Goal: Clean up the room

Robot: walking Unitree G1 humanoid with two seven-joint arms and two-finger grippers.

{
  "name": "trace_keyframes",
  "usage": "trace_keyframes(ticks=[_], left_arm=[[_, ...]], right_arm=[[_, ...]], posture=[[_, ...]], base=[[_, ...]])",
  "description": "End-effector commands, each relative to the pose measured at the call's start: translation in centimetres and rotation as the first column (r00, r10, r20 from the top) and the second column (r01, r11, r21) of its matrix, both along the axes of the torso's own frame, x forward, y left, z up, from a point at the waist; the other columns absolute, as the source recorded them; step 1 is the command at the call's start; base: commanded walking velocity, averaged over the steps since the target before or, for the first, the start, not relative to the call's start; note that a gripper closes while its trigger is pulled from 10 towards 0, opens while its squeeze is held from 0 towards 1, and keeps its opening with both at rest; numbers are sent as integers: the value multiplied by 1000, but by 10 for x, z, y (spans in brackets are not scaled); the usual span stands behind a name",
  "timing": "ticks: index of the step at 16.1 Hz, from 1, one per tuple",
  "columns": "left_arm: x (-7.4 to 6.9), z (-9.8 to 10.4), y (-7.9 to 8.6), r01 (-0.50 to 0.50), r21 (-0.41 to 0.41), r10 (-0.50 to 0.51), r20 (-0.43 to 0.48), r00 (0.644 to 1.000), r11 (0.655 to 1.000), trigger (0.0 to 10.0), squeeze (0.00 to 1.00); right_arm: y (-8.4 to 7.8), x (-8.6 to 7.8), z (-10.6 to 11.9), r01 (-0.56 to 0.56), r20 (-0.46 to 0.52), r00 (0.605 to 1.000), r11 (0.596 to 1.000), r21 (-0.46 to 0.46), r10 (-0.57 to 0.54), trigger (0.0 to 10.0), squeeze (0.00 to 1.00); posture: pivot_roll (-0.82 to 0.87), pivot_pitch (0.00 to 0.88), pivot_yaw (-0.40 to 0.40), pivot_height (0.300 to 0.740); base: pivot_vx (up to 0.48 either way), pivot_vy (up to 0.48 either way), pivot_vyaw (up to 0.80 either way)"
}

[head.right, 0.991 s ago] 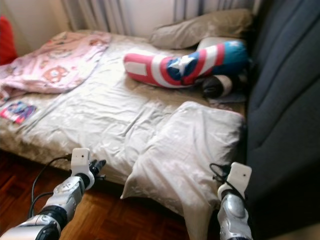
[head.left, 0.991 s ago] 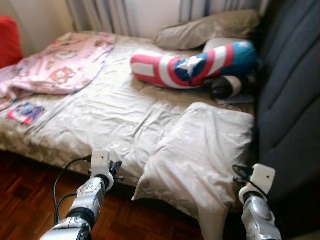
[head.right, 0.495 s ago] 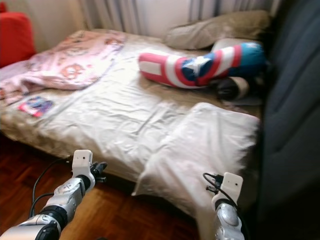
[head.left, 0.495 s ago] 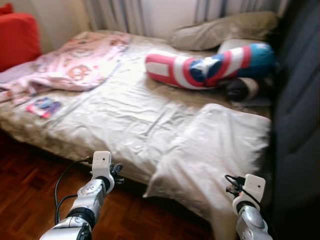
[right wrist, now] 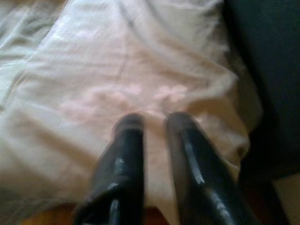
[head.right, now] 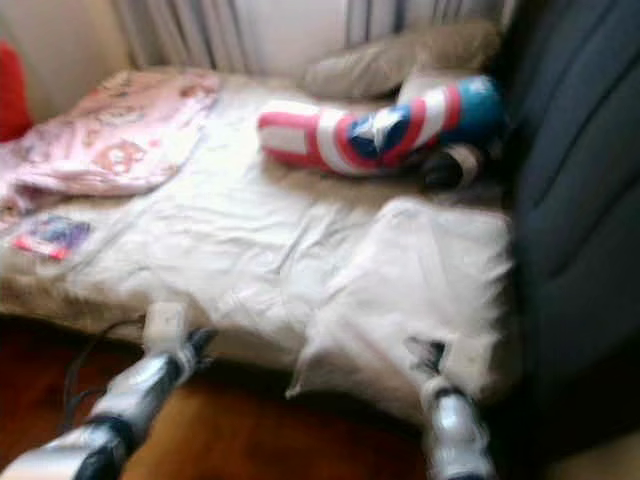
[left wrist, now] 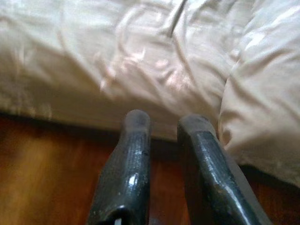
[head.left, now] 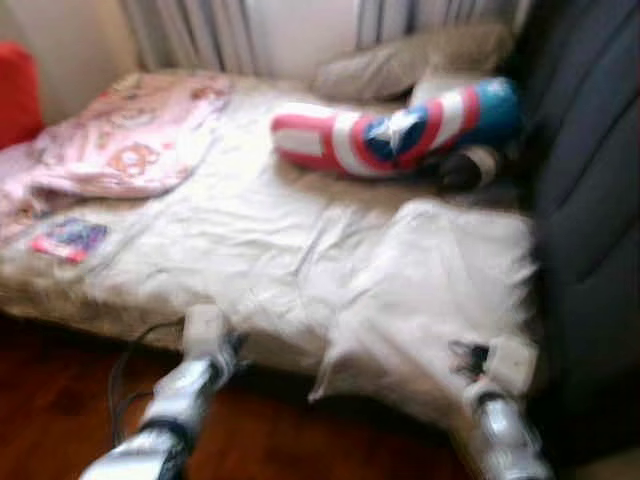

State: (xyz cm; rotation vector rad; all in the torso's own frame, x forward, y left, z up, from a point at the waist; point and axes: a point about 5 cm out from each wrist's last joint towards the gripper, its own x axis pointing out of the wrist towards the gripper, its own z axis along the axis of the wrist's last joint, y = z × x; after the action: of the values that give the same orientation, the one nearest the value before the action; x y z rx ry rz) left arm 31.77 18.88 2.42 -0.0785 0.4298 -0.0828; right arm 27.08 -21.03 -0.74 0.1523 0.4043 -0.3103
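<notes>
While both arms are reaching out low at the foot of the bed [head.left: 60, 290], the white pillow [head.left: 440, 290] is lying directly ahead of the right pincer [right wrist: 154, 123], drooping over the mattress edge toward the wooden floor [head.left: 60, 390]. Its long axis is running away from the robot, up the bed beside the dark upholstered panel [head.left: 590, 200], so the right arm is clearly the nearer one. The left pincer [left wrist: 164, 123] is pointing at the wrinkled sheet [head.left: 220, 240] just beside the pillow's near corner, hovering over the floor short of the mattress. Both pincers are holding nothing; each pair of black ribbed fingers is sitting slightly parted, with a narrow gap between the tips.

The pillow is looking soft and slack, its satiny case creasing and catching light. Farther up the bed, a red, white and blue bolster with a star [head.left: 400, 128] is lying crosswise, a grey pillow [head.left: 400, 62] behind it. A pink printed blanket [head.left: 120, 145] is bunching on the left side, with a small colourful booklet [head.left: 68, 240] near that edge.
</notes>
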Motion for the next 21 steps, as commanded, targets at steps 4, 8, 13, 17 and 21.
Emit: trace_keyframes(ticks=[4,8,13,17,21], left_arm=[[-1,2,7,-6,5,6,16,1000,1000,10000,0],[-2,0,3,5,-1,-5,15,1000,1000,10000,0],[-2,-1,3,1,-8,-1,16,1000,1000,10000,0],[-2,0,2,-7,-9,7,19,1000,1000,10000,0],[-2,-1,3,-11,-8,11,17,1000,1000,10000,0]], right_arm=[[4,-4,-5,6,-16,1000,1000,20,-5,10000,0],[2,-5,-6,12,-22,1000,1000,22,-11,10000,0],[2,-3,-5,6,-12,1000,1000,11,-6,10000,0],[3,-1,-3,-20,-12,1000,1000,9,20,10000,0],[6,0,-3,-45,-7,999,999,12,45,10000,0]], posture=[[-46,100,34,740],[-45,98,26,740],[-43,94,23,740],[-42,86,18,740],[-44,83,15,740]], base=[[0,0,0],[344,0,0],[398,0,-505],[419,0,0],[419,0,0]])
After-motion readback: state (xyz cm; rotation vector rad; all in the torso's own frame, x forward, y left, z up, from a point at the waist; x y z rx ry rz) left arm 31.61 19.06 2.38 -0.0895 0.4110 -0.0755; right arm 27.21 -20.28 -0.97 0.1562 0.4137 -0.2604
